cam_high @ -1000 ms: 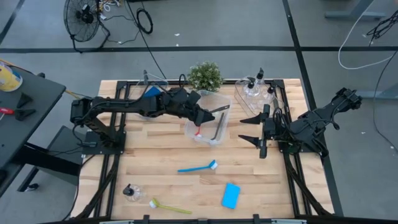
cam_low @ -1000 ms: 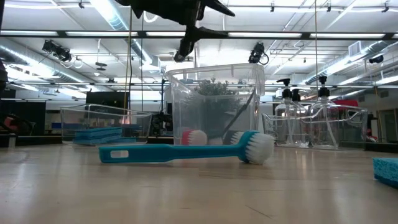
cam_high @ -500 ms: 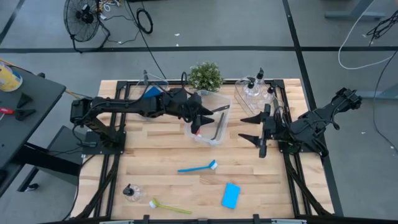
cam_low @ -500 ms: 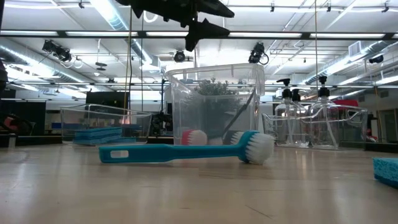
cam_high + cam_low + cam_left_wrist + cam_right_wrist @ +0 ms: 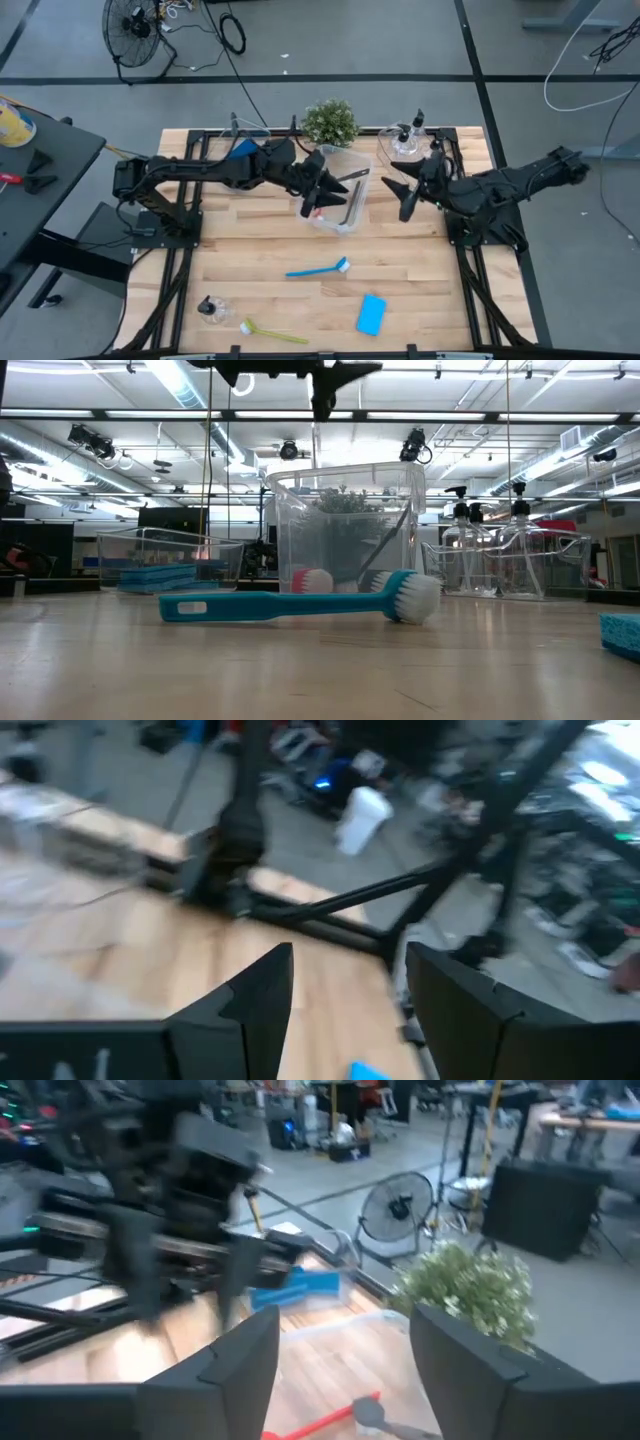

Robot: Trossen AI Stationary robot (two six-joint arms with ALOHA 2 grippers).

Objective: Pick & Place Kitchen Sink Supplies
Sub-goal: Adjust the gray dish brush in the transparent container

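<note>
Right hand (image 5: 392,198) swung beside brushes (image 5: 350,200).

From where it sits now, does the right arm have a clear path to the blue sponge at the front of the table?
Probably yes. The blue sponge lies alone on open wood, nothing on or against it. The right gripper, fingers open and empty, hovers beside the clear bin; only bare table lies between. The blue brush lies off to the side.

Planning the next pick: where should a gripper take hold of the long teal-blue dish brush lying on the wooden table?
Grip the teal-blue dish brush mid-handle, coming straight down from above with the fingers across it. It lies flat, the handle is slim and bare, and the white bristle head bulges at one end.
</note>
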